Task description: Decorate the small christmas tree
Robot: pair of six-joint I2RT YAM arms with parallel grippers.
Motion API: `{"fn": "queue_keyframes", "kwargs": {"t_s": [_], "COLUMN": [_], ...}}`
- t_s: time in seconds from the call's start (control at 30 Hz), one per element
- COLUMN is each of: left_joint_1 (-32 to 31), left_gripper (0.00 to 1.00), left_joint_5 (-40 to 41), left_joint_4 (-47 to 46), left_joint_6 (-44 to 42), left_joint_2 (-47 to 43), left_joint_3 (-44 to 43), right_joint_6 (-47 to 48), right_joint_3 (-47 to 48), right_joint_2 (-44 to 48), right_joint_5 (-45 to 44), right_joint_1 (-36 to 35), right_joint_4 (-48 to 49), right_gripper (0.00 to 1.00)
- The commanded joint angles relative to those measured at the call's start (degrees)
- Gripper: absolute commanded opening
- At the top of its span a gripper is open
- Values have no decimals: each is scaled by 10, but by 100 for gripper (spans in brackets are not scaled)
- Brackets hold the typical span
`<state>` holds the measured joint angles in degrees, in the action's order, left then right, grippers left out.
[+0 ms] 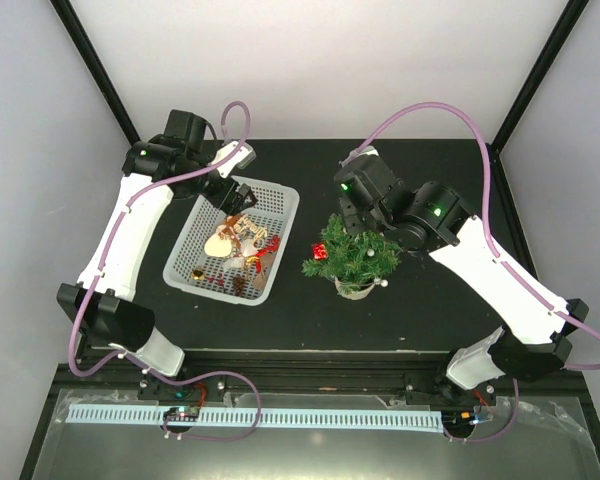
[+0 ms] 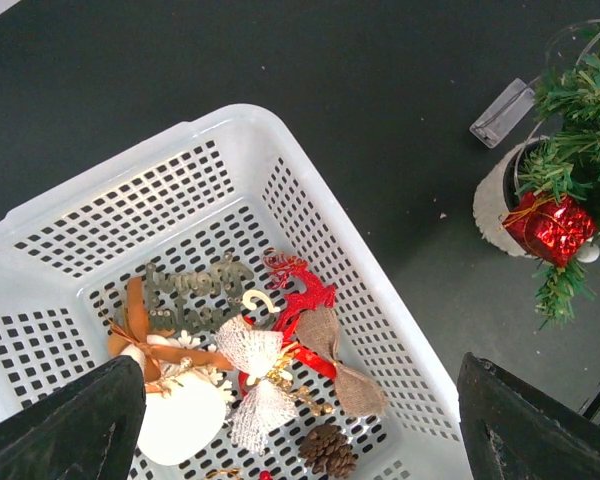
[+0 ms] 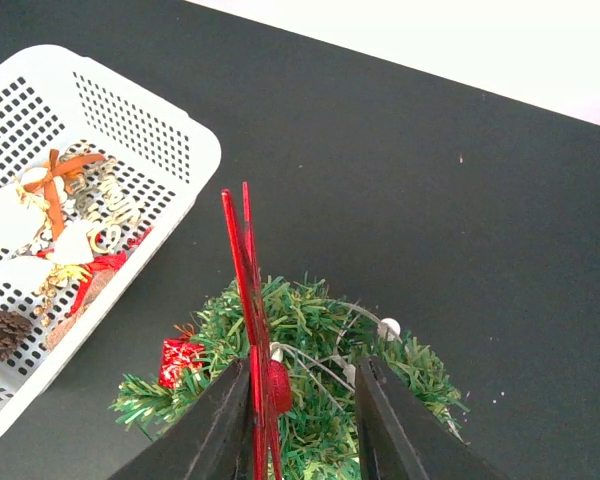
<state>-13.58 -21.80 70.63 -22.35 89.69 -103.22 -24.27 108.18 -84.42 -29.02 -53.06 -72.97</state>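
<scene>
- Top view: the small christmas tree (image 1: pixel 358 256), a bushy dark green fir in a whitish round pot (image 1: pixel 355 288), stands upright near the middle of the black counter (image 1: pixel 400 325).
- A white mesh plastic basket (image 1: pixel 278 205) of mixed ornaments sits just left of the tree and does not touch it.
- A shiny red gift-box ornament (image 1: pixel 320 252) hangs on the tree's left side.
- The left tool (image 1: pixel 238 197) hovers over the basket's far end. The right tool (image 1: pixel 352 215) is at the tree's far edge, and from this view I cannot tell how its jaws stand.
- Left wrist view: the left tool (image 2: pixel 302 360) is spread wide above the basket (image 2: pixel 230 125), with nothing between its fingers (image 2: pixel 75 425).
- Below it lie a red glittery reindeer cutout (image 2: pixel 302 285), a brown pine cone (image 2: pixel 328 450), a burlap bow (image 2: pixel 338 368) and a white mesh bow (image 2: pixel 255 385).
- The tree (image 2: pixel 580 120) is at the right edge of this view, with the gift box (image 2: pixel 552 226) beside its pot (image 2: pixel 498 205).
- Right wrist view: the right tool (image 3: pixel 305 370) is directly over the tree (image 3: pixel 310 330), its jaws parted.
- A flat red ornament (image 3: pixel 242 270), seen edge-on, stands upright against the left-hand finger (image 3: pixel 215 425). There is a clear gap between it and the other finger, so nothing is pinched.
- The basket (image 3: pixel 195 150) lies to the left in this view.
</scene>
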Motion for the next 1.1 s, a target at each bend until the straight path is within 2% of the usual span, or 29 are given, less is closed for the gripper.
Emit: {"fn": "queue_keyframes", "kwargs": {"t_s": [0.0, 0.23, 0.37, 0.73, 0.83, 0.9, 1.0, 1.07], "left_joint_1": [-3, -3, -3, -2, 0, 1, 2, 3], "left_gripper": [86, 86, 86, 86, 82, 79, 69, 67], "left_joint_5": [5, 5, 7, 25, 37, 50, 88, 110], "left_joint_4": [-4, -2, -2, -8, -16, -27, -54, -69], "left_joint_6": [2, 0, 0, 3, -5, -12, -30, -38], "left_joint_2": [1, 0, -3, -6, 0, 3, 8, 16], "left_joint_3": [-4, -4, 0, 20, 48, 68, 109, 134], "right_joint_6": [-4, -11, -11, -27, -37, -47, -76, -91], "right_joint_3": [15, 24, 1, -41, -76, -89, -109, -129], "right_joint_2": [1, 16, 41, 122, 173, 189, 191, 198], "right_joint_5": [-12, 0, 10, 19, 3, -3, -11, -8], "right_joint_1": [-3, -2, -2, -3, -3, -3, -2, -2], "right_joint_4": [-4, -6, 10, 52, 73, 58, 14, 4], "right_gripper": [31, 45, 49, 48, 48, 48, 48, 48]}}
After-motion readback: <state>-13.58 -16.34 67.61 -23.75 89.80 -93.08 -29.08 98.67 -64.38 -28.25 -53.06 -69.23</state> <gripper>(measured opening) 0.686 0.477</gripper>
